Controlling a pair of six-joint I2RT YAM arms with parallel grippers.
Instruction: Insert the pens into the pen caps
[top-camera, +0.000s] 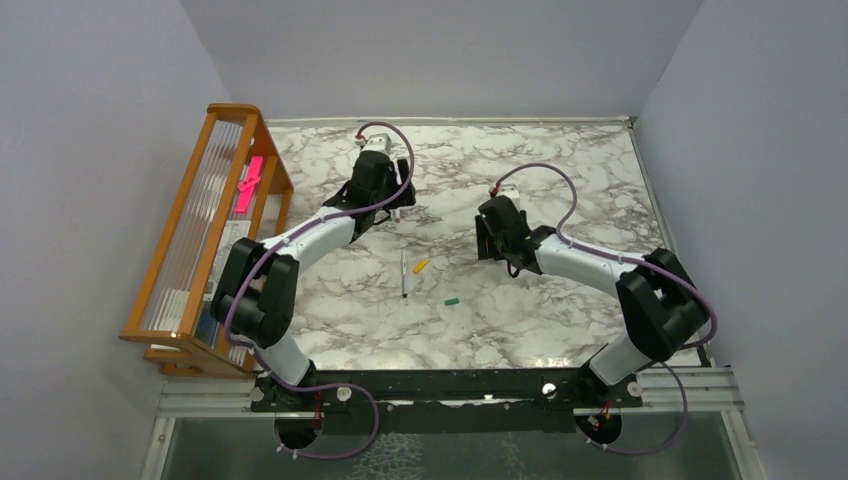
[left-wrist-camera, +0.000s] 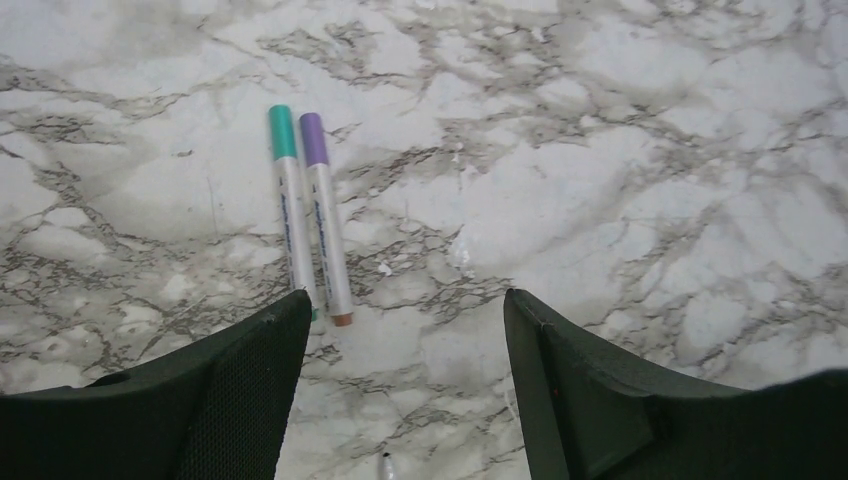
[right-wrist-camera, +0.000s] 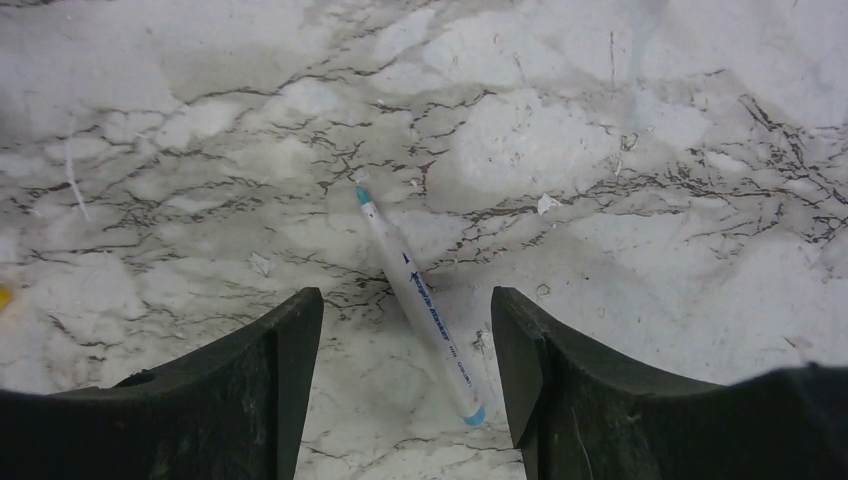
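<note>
In the left wrist view two white pens lie side by side, one wearing a teal cap (left-wrist-camera: 282, 131), the other a pale purple cap (left-wrist-camera: 314, 138). My left gripper (left-wrist-camera: 405, 305) is open and empty just short of their rear ends. A bare pen tip (left-wrist-camera: 387, 466) shows at the bottom edge. In the right wrist view an uncapped blue-tipped pen (right-wrist-camera: 415, 300) lies on the marble between the open fingers of my right gripper (right-wrist-camera: 405, 300), not gripped. In the top view another uncapped pen (top-camera: 404, 272), an orange cap (top-camera: 420, 266) and a green cap (top-camera: 451, 300) lie mid-table, between my left gripper (top-camera: 390, 200) and right gripper (top-camera: 495, 238).
A wooden rack (top-camera: 185, 230) stands along the left edge, with a bright pink strip (top-camera: 248, 185) in it. Grey walls close the table on three sides. An orange bit (right-wrist-camera: 3, 295) shows at the left edge of the right wrist view.
</note>
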